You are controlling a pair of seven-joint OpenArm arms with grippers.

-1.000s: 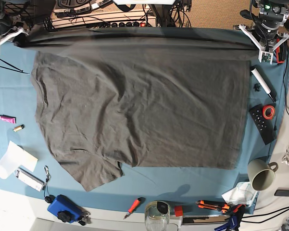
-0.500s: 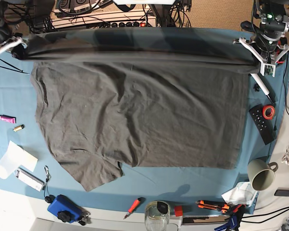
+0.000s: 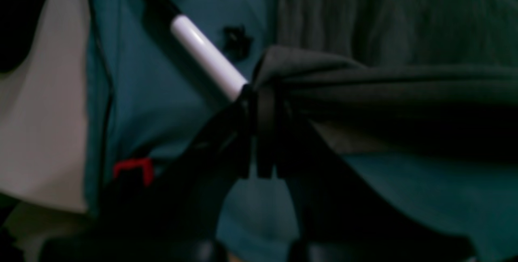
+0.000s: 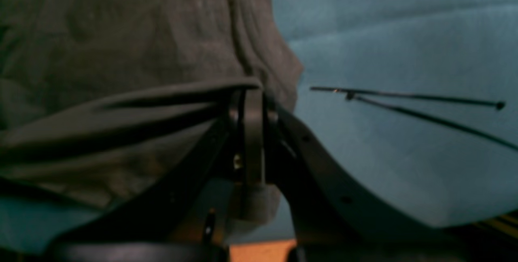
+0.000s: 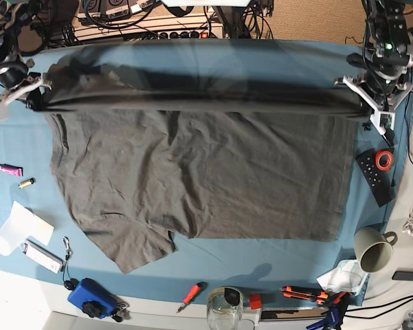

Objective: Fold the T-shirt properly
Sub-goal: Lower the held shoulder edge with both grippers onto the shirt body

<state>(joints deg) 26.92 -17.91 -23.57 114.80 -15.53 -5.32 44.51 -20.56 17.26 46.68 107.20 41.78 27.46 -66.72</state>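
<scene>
Folding the T-shirt lengthwise: the near long edge is lifted off the tabletop and stretched taut between both tools, rest of the shirt flat and wrinkled on the blue cloth below them.

Left tool: closed, pinching the hem-end corner of the raised edge; wrist view shows fabric bunched right at the tips. Right tool: closed too, clamped on the collar-end corner, cloth draped away from it.

Step in hand, as I read it: first fold, carrying the near edge over toward the far edge. Barely started; most of the shirt is not yet covered.

Next move needs both tools travelling together at matched height and pace, keeping tension so the span doesn't sag or twist, then lowering the edge parallel to the far one.

Clearance:
- White marker lies just beside the left tool, small black bit near it. Risk of snagging or dragging them.
- Remote with a red tape roll and a mug sit further along the left tool's side, off the shirt.
- Black cable ties lie near the right tool, apart from the cloth.
- Far tabletop edge is crowded: screwdriver, glass jar, blue box. Landing zone on the shirt itself looks open.
</scene>
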